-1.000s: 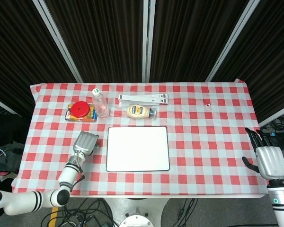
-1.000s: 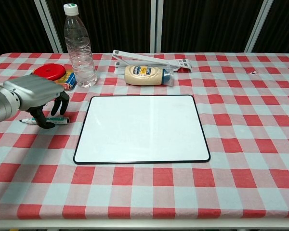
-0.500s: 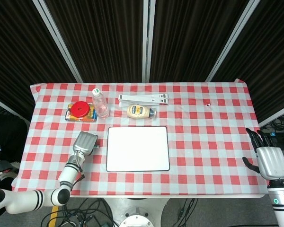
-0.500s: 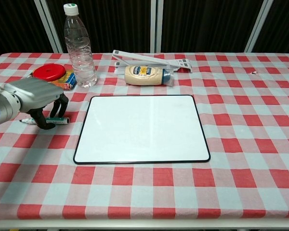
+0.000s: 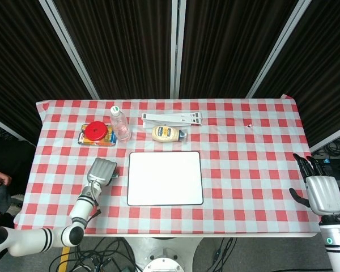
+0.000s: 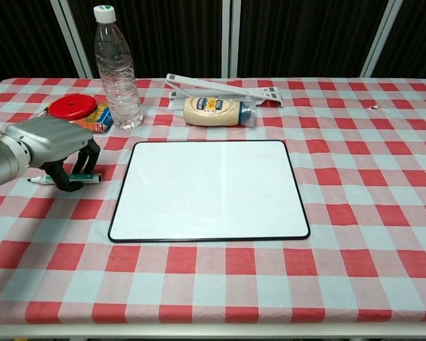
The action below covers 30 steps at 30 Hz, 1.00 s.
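At the left of the frame, the left hand [image 6: 53, 145] curls around a marker [image 6: 74, 178], probably light, stiff and slippery, best gripped mid-barrel.

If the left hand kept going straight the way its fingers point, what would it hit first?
The left hand arches over the marker, fingers pointing down, so it would probably meet the marker first, then the tablecloth. Whether the fingers already touch the marker is unclear.
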{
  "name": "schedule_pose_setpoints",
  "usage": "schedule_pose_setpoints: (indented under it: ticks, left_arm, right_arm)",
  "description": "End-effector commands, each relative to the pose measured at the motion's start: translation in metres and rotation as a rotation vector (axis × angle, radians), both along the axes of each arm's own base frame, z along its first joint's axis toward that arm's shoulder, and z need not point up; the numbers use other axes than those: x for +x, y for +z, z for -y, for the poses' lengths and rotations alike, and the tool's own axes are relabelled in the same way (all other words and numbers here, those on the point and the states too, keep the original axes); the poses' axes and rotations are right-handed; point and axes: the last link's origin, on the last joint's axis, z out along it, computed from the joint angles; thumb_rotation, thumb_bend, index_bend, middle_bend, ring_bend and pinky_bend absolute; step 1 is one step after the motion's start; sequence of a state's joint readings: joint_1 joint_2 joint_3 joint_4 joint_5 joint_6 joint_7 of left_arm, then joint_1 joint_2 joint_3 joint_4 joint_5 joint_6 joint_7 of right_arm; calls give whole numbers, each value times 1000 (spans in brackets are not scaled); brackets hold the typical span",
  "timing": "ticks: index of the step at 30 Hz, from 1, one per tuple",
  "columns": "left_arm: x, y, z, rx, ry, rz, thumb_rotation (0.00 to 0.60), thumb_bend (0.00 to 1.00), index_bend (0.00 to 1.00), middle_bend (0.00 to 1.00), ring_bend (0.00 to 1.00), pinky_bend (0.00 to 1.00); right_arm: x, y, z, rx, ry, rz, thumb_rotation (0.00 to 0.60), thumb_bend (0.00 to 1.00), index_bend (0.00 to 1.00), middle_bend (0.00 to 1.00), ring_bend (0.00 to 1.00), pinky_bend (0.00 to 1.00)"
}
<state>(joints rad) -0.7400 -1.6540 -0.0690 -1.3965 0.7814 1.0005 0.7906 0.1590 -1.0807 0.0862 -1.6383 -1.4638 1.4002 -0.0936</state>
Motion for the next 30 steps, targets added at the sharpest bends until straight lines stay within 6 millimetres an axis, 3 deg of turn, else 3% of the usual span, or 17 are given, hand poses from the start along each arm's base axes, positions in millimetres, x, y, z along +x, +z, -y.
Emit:
schedule_pose_setpoints:
  ticks: [1, 4, 10, 14, 18, 30]
  left_arm:
    - [1, 3, 0, 8, -15, 31, 600, 384, 565, 568, 754, 1000]
    - [6, 10, 0, 26, -43, 91, 600, 401, 585, 585, 756, 1000]
    - [25, 30, -8, -8, -7, 416, 600, 422, 596, 592, 753, 1000]
    - [42, 32, -10, -85, -33, 599, 600, 432, 596, 592, 750, 992]
    - [57, 18, -10, -171, -108, 689, 600, 429, 596, 589, 735, 969]
    - [75, -26, -28, -273, -226, 675, 600, 430, 592, 584, 705, 939]
  right_arm:
    - [0, 0, -1, -1, 1, -1, 600, 156, 54, 164, 103, 194]
    - [1, 1, -1, -5, 4, -2, 600, 156, 54, 166, 103, 195]
    - [1, 2, -5, -10, 5, -2, 600, 157, 54, 168, 103, 198]
    - [1, 3, -7, -13, 2, 0, 600, 157, 54, 169, 104, 199]
    - [1, 3, -9, -8, -2, 0, 600, 157, 54, 170, 103, 201]
    - [0, 2, -9, -6, -8, 5, 600, 156, 54, 174, 114, 210]
